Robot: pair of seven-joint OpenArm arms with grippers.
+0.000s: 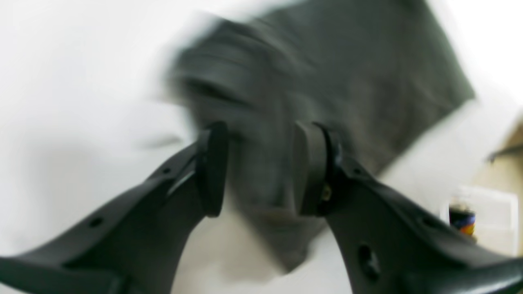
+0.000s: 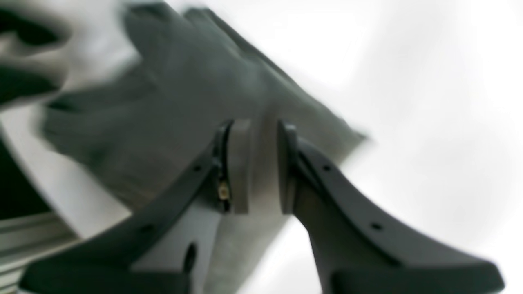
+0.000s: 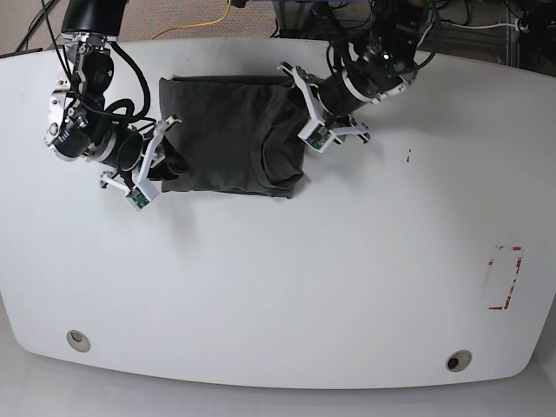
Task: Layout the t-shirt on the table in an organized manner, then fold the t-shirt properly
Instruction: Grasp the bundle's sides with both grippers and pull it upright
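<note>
The dark charcoal t-shirt [image 3: 228,135] lies as a folded rectangle at the back left of the white table [image 3: 287,287]. In the base view my right gripper [image 3: 155,163] is at the shirt's left edge. In the right wrist view its fingers [image 2: 239,163] stand a narrow gap apart with the t-shirt [image 2: 163,94] running between them [image 2: 261,163]. My left gripper [image 3: 306,111] is over the shirt's right edge. The left wrist view shows its fingers a modest gap apart, with the blurred t-shirt [image 1: 347,73] running between them.
A red tape rectangle [image 3: 504,278] marks the table's right side. Two round grommet holes [image 3: 78,340] [image 3: 458,360] sit near the front edge. Cables and dark equipment [image 3: 391,22] crowd the space behind the table's back edge.
</note>
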